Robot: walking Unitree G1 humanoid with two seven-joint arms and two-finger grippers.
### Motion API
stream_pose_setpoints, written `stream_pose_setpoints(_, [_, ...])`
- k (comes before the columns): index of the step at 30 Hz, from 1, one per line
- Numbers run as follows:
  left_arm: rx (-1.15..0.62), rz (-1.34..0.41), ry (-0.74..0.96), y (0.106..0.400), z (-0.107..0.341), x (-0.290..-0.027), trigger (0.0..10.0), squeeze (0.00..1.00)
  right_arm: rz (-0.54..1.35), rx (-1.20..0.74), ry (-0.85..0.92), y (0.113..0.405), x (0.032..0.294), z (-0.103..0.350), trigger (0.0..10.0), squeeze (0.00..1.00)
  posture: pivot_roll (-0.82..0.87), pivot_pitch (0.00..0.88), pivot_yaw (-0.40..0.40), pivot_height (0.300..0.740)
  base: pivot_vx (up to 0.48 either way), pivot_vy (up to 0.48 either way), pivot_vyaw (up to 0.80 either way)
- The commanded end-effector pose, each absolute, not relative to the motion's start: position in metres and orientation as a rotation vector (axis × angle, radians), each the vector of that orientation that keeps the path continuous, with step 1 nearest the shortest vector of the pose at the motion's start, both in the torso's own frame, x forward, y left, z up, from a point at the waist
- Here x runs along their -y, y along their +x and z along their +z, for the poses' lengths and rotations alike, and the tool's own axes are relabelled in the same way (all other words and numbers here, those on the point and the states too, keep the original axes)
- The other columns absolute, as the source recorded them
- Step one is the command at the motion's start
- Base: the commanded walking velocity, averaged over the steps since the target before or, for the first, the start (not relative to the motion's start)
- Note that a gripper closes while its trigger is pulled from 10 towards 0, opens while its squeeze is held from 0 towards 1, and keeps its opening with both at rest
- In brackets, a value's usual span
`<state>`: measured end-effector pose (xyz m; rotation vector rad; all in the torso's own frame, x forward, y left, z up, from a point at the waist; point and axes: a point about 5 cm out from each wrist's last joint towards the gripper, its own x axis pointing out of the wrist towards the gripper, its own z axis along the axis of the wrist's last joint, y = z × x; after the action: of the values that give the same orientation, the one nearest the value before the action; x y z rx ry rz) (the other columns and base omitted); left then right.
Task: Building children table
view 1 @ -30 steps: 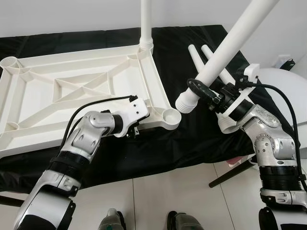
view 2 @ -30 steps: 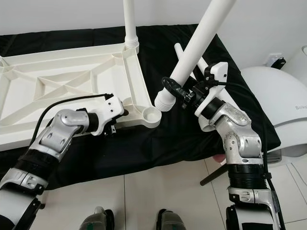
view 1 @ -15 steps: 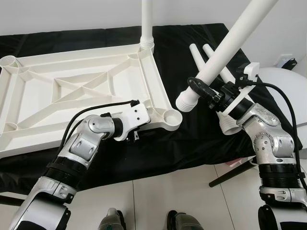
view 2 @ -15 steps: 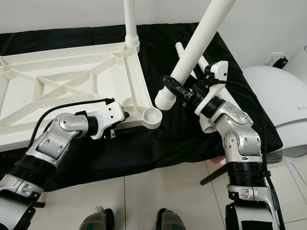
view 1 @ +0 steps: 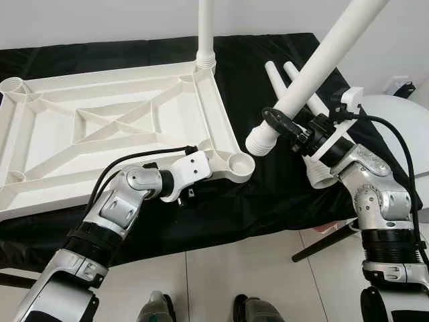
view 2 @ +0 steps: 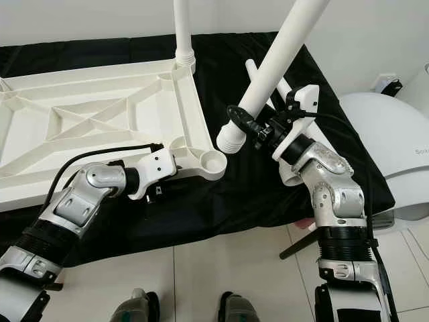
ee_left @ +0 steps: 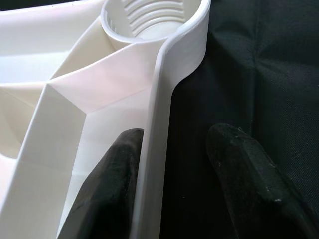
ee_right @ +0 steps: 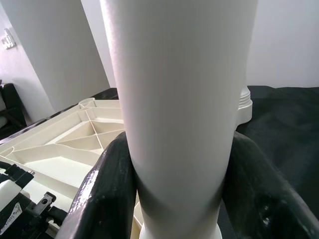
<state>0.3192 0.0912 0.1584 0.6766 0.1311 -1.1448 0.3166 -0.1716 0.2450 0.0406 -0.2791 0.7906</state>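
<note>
One leg (view 1: 204, 33) stands fitted; step: seating another. My right jaws (view 1: 289, 131) clamp the second leg (view 1: 315, 67), tilted near the corner socket (view 1: 239, 163). Left jaws (ee_left: 172, 164) straddle the tabletop (view 1: 100, 127) rim, apart. Next: upright, align, lower.

held leg (view 1: 322, 60) top cut off, tabletop (view 1: 100, 127) left edge cropped

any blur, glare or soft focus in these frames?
Eye views: sharp, evenly lit, white tabletop slightly bright. Left wrist view: fingers soft-focus up close, rim washed out. Right wrist view: held leg near-featureless white, fingers show glossy highlights.
</note>
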Motion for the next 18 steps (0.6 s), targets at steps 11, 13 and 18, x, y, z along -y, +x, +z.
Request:
stream_pose_setpoints(11, [-0.138, -1.124, 0.64, 0.327, 0.162, -0.087, 9.7, 0.0, 0.813, 0.296, 0.026, 0.318, 0.167, 0.249, 10.0, 0.0, 0.0, 0.164, 0.022, 0.74, 0.0, 0.0, 0.0])
stream_pose_setpoints(13, [-0.132, -1.126, 0.641, 0.327, 0.164, -0.085, 10.0, 0.0, 0.813, 0.295, 0.025, 0.318, 0.167, 0.249, 10.0, 0.0, 0.0, 0.164, 0.022, 0.74, 0.0, 0.0, 0.0])
stream_pose_setpoints(18, [-0.124, -1.129, 0.638, 0.327, 0.165, -0.083, 10.0, 0.0, 0.815, 0.294, 0.025, 0.318, 0.167, 0.248, 10.0, 0.0, 0.0, 0.163, 0.022, 0.74, 0.0, 0.0, 0.0])
